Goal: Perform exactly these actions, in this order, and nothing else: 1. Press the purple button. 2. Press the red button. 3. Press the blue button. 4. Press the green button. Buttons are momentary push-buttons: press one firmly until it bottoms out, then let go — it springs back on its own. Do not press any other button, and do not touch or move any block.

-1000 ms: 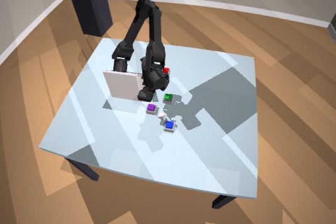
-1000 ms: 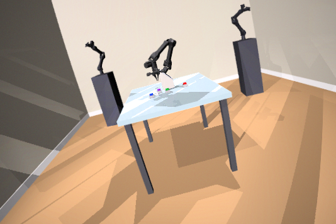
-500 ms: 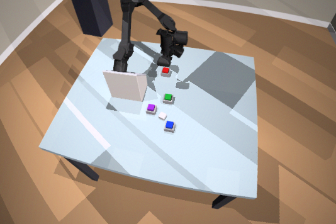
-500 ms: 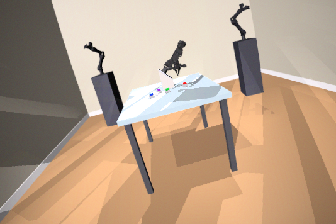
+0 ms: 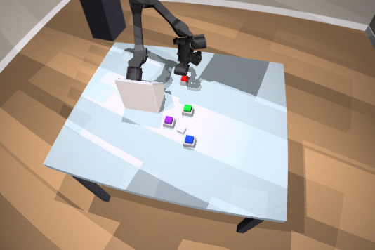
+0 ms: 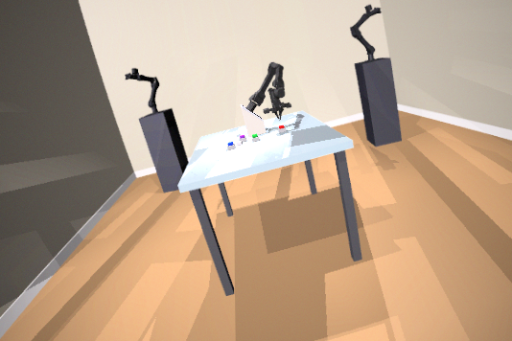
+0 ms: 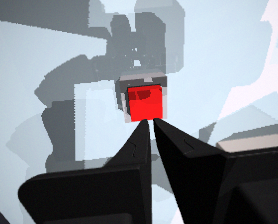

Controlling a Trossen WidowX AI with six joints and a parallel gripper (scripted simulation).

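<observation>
Beige walls (image 6: 216,12), wood floor (image 6: 407,242), pale dark-legged counter (image 6: 268,161), two dark pedestals (image 6: 379,99), slanting light patches.

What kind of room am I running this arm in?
Probably a bare robot test room: a light table on a wood floor, plain walls, and dark pedestals carrying camera arms. The shut gripper is at the red button.
</observation>
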